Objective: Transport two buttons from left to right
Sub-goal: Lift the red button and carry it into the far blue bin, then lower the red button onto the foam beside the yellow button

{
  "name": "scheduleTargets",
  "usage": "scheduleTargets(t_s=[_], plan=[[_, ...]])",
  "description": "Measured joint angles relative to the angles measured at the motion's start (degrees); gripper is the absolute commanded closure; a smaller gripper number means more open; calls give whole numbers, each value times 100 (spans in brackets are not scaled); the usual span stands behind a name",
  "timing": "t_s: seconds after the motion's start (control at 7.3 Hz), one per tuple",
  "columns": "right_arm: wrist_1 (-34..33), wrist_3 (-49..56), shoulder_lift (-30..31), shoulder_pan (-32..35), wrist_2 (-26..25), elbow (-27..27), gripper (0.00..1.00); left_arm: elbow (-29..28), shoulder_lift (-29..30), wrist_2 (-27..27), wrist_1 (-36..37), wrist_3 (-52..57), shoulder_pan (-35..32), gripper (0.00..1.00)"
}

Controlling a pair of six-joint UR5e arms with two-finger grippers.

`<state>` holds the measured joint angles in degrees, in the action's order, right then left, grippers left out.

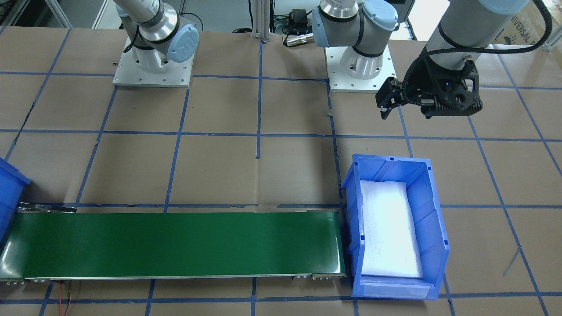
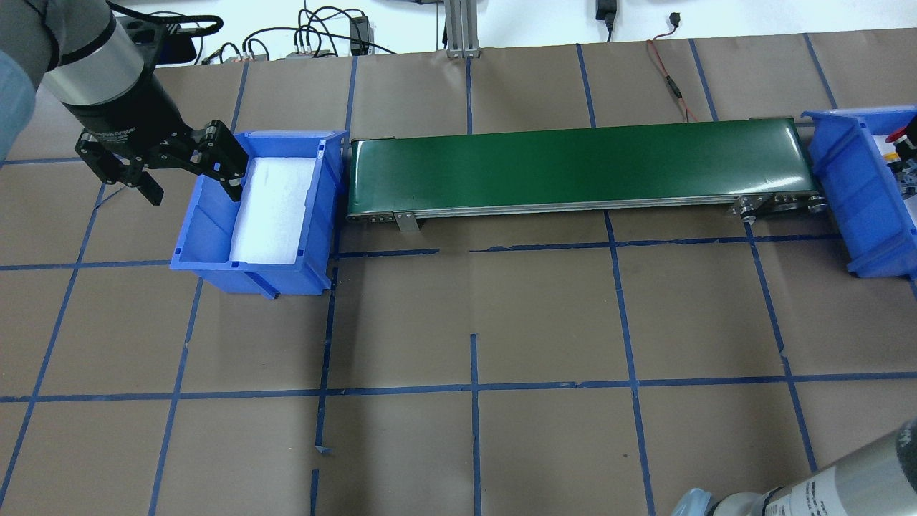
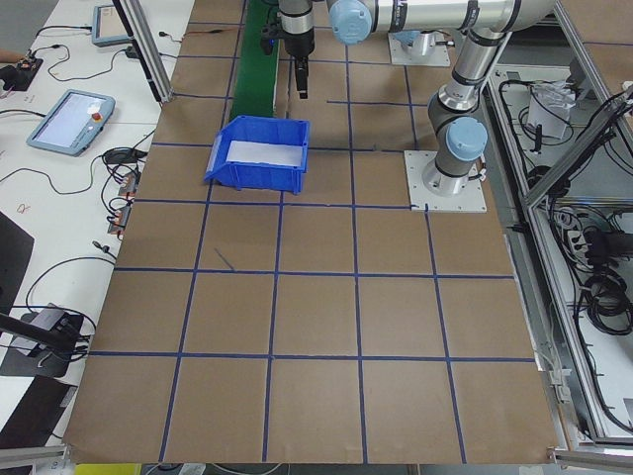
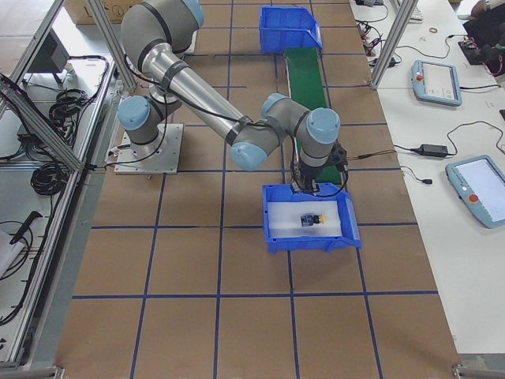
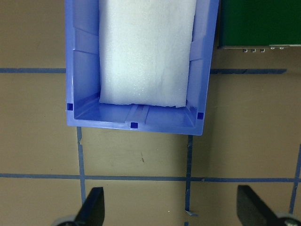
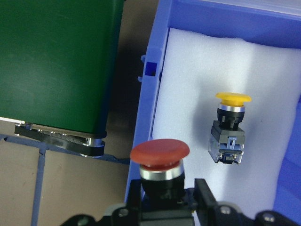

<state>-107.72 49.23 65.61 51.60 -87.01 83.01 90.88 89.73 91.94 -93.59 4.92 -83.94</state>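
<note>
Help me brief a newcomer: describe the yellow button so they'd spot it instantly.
Follow the green conveyor belt to the blue bin at its end on the robot's right. The yellow push-button lies on its side on the bin's white foam. Its neighbour, the red-capped button, sits in the right gripper.

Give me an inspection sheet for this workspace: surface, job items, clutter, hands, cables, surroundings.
Surface: paper-covered table, blue tape grid; green belt between two blue bins.
Job's things: red button held at right bin, belt side; yellow button lying on that bin's foam; left bin holds only foam.
Clutter: nothing seen.
Hands: left hand open, empty, near left bin; right hand shut on red button.
Cables: red wire, black leads at table's far edge.
Surroundings: teach pendants on side bench.
</note>
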Motion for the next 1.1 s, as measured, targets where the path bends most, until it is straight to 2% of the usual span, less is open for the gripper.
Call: scheduleTargets(t_s=[1.1], plan=[[-660,347,-493,-378,-32,-9,96,0,0,-1,3,0,-2,0]])
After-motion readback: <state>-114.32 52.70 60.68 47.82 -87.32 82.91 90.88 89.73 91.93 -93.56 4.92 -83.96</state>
